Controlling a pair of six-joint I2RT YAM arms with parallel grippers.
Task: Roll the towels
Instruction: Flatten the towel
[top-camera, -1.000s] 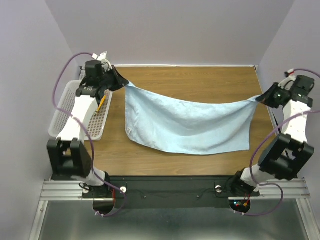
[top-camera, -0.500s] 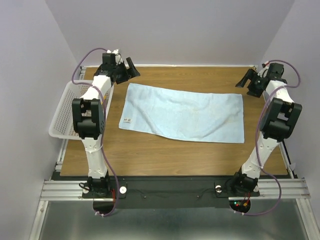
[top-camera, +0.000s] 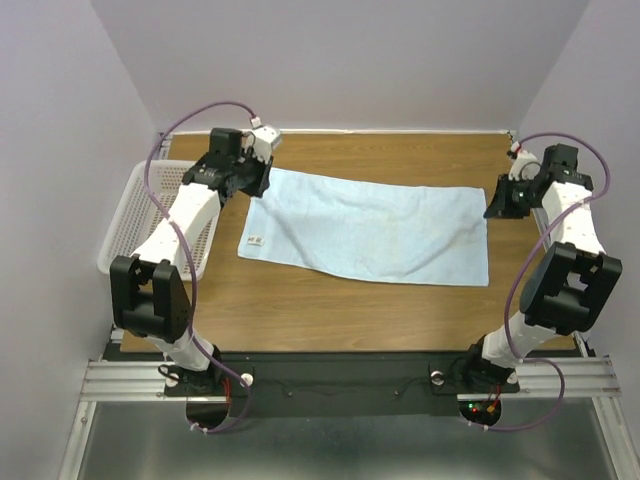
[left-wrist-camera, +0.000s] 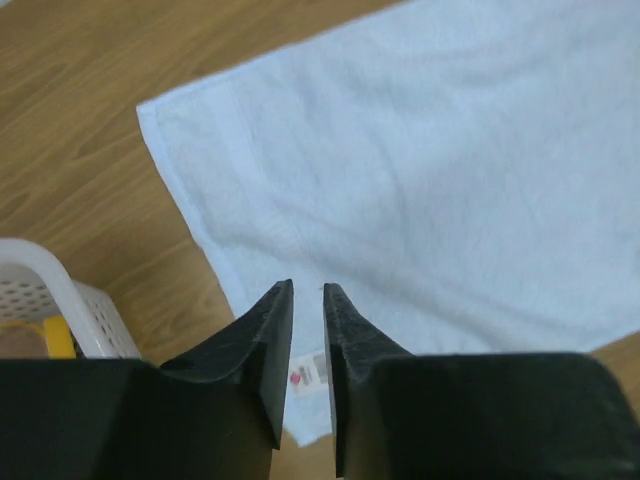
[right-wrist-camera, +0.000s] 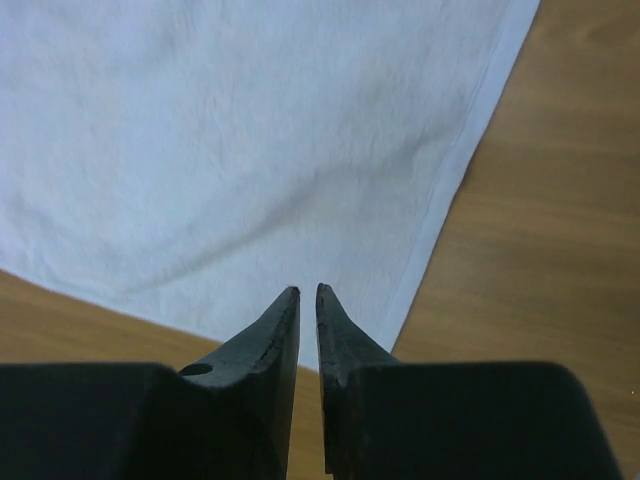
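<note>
Blue towel flat, white basket nearby

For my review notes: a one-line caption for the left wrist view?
Left gripper, jaws slightly apart and empty, over the flat blue towel, basket beside.

Wooden table: light blue towel spread flat mid-table; white basket at left edge.

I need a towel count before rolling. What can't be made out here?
Basket contents: in the top view the left arm covers much of it. The left wrist view shows only a yellow scrap, cut off by the left gripper.
Label print: too small in the top view, and the gripper partly covers it in the wrist view.
Towel ends: in the right wrist view, cut off by the frame edges.
</note>
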